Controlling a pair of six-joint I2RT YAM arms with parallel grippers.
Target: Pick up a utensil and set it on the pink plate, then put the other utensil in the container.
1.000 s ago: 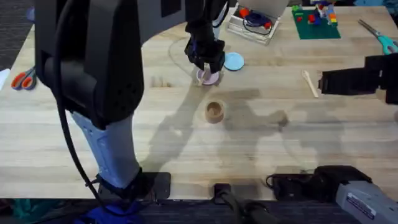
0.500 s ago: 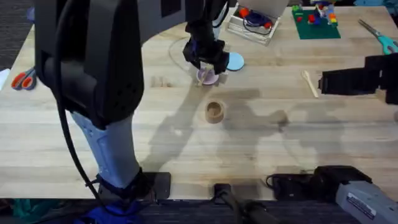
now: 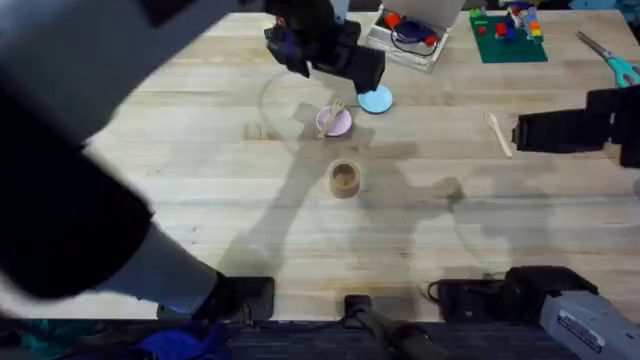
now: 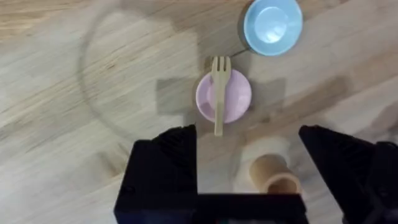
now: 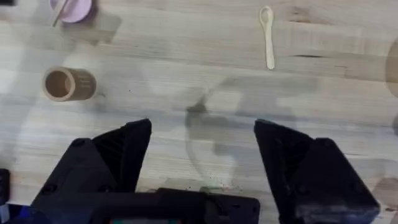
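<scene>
The wooden fork (image 4: 219, 93) lies across the pink plate (image 4: 237, 99), its tines past the rim toward the light blue plate (image 4: 273, 25). Overhead, that pink plate (image 3: 338, 124) sits just behind the brown cylindrical container (image 3: 345, 180). My left gripper (image 3: 330, 50) hangs open above and behind the plate, holding nothing; from its wrist the gripper (image 4: 247, 134) has the fork between and beyond its fingers. The other utensil (image 3: 498, 133), a slim wooden spoon (image 5: 267, 34), lies on the table at the right. My right gripper (image 3: 545, 132) hovers beside it, open (image 5: 202, 134) and apart from it.
A clear box with red items (image 3: 405, 35), a green baseplate with bricks (image 3: 508, 35) and teal scissors (image 3: 612, 60) line the far edge. The container (image 5: 62, 84) stands upright in mid-table with bare wood around it.
My left gripper has let go of the fork, which now rests on the pink plate, and has risen and drawn back to the left. The right arm has not moved.
</scene>
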